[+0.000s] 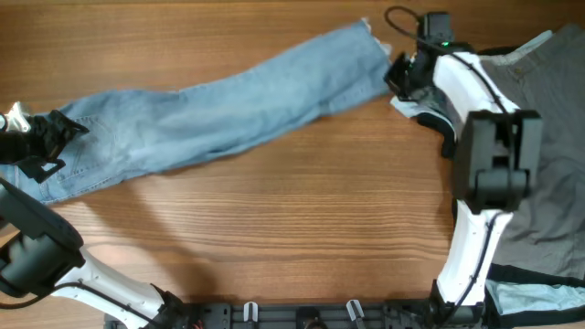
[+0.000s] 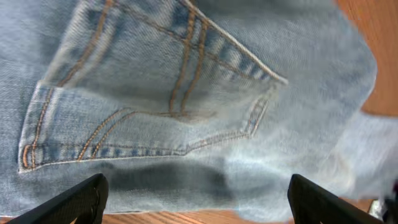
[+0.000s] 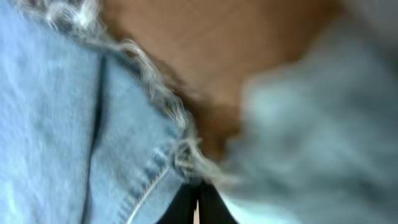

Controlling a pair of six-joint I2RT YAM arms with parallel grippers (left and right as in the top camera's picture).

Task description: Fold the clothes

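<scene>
At the frayed hem end of the jeans (image 1: 228, 110), which lie stretched in a long slant across the wooden table (image 1: 302, 210), my right gripper (image 1: 399, 75) sits with its fingers pressed together right at the fringe (image 3: 155, 93). The wrist view is too blurred for me to tell whether denim is actually caught between them. At the opposite, waist end of the jeans, my left gripper (image 1: 41, 142) hovers with its fingers (image 2: 81, 196) spread wide over a back pocket (image 2: 155, 106) with orange stitching, holding nothing. Beyond the hem end lies a large grey garment (image 1: 548, 137), with pale-blue cloth (image 1: 535, 297) past it. The risk I see: if the right pinch caught only loose threads, or nothing, the hem will slip free when I lift and the fold will collapse. If the left fingers close on one layer alone, the waist may drag and twist. The grey garment is near the hem, so a wide sweep could snag it.
</scene>
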